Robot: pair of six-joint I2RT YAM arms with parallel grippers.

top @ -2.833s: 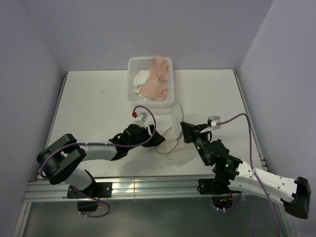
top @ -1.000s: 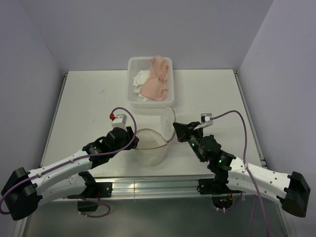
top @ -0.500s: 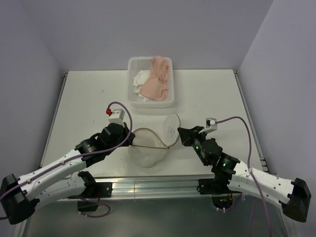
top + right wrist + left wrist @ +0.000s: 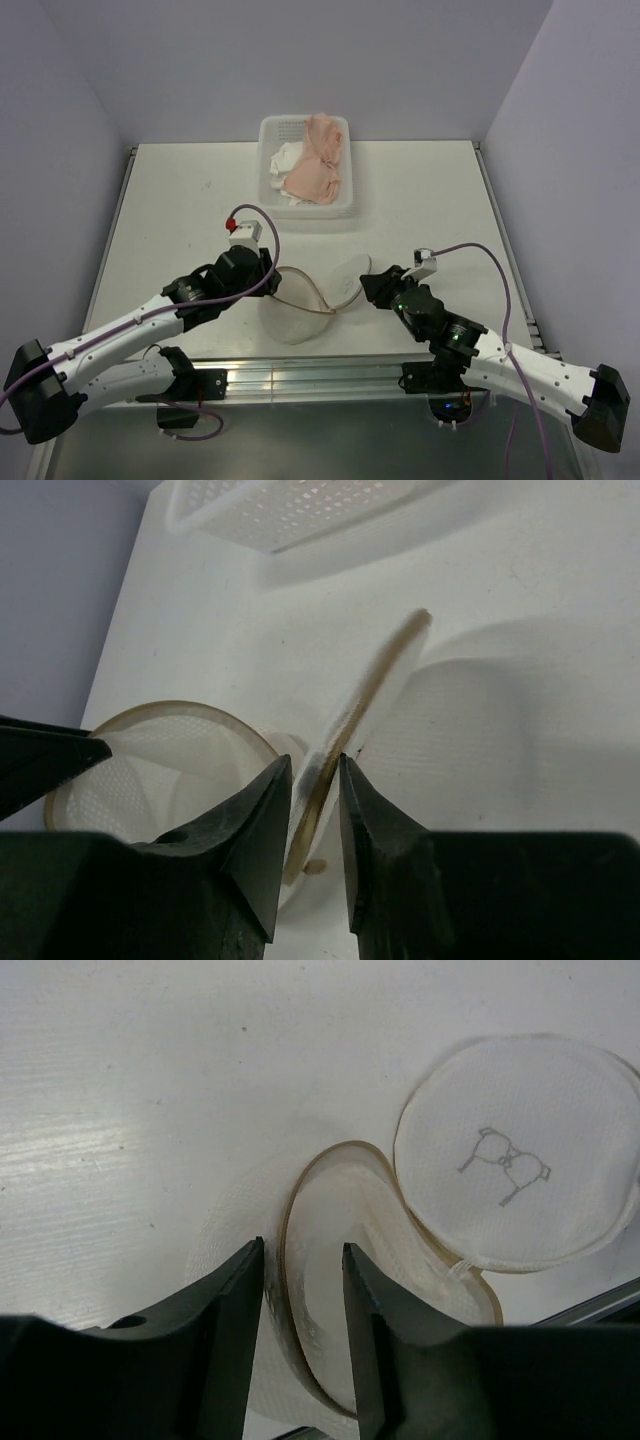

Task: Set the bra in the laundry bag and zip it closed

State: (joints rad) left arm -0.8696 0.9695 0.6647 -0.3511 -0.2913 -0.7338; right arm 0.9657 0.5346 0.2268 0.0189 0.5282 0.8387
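Observation:
The laundry bag (image 4: 298, 312) sits near the table's front edge, mouth up, with its tan rim (image 4: 289, 1250) buckled into an S. Its round lid (image 4: 350, 277), printed with a small bra drawing (image 4: 505, 1162), leans off the right side. My left gripper (image 4: 268, 281) straddles the left rim with its jaws slightly apart; the rim lies against the left finger (image 4: 232, 1300). My right gripper (image 4: 368, 287) is slightly open around the lid's edge (image 4: 385, 675). The bra shows only as white fabric (image 4: 285, 160) in the basket.
A white perforated basket (image 4: 270, 195) stands at the back centre and also holds a peach garment (image 4: 318, 165); its rim shows in the right wrist view (image 4: 290, 510). The front table edge and metal rail (image 4: 300, 375) lie just below the bag.
The lid has tipped from upright to leaning low and outward in my right gripper. My left gripper shifted left and up, and the bag's round rim has buckled.

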